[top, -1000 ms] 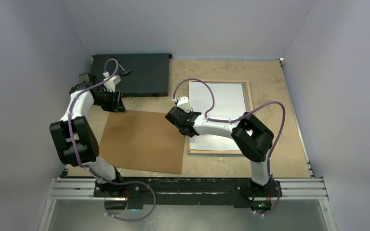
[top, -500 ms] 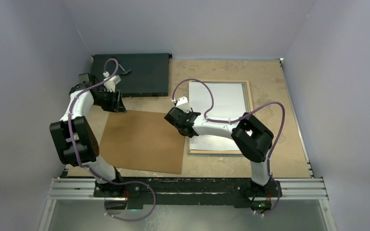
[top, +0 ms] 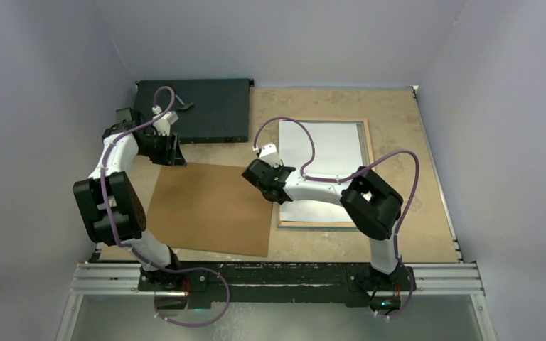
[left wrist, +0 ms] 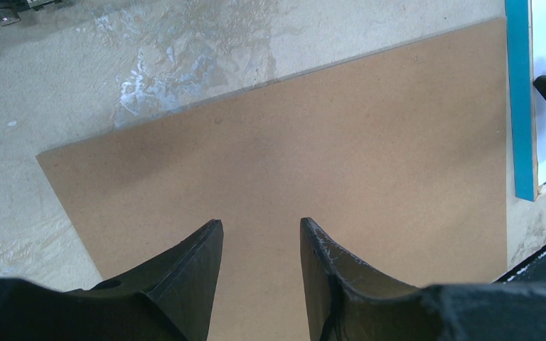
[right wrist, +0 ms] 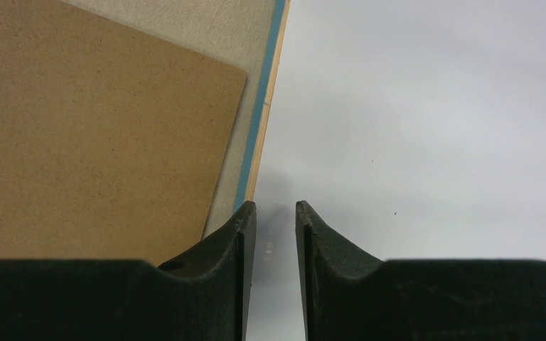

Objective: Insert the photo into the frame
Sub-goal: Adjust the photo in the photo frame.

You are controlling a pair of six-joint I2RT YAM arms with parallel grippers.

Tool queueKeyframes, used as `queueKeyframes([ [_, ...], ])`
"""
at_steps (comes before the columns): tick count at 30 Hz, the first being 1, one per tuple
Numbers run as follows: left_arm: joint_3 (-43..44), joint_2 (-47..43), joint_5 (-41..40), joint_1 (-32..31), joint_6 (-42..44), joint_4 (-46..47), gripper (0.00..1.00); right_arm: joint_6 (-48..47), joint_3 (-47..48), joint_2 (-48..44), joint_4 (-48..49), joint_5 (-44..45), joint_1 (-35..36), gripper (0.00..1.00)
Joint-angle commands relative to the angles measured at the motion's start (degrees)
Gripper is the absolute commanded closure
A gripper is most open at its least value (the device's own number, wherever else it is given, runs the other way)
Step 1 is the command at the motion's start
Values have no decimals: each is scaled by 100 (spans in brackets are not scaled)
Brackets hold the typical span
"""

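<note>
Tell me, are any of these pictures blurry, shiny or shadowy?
Top external: soft, even light, sharp throughout. Left wrist: pale patches on the table, glare or wear; the backing panel is crisp. Right wrist: a soft grey shadow on the photo by the right gripper.

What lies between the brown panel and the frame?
Only a narrow strip of bare table, shown in the right wrist view; the brown panel and the frame are apart.
</note>
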Motion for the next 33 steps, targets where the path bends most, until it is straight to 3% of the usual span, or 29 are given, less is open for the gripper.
queueKeyframes([
  [1,10,-165,181,99,166,5,57,150,-173,65,-175,73,27,70],
  [22,-14,-227,253,148,237,-48,57,186,-18,274,-513,562,18,74],
  [29,-25,-213,255,153,246,-49,57,-95,487,-22,-389,114,-69,67],
  [33,-10,-226,255,163,236,-57,57,-383,960,-349,-213,-451,-498,62],
])
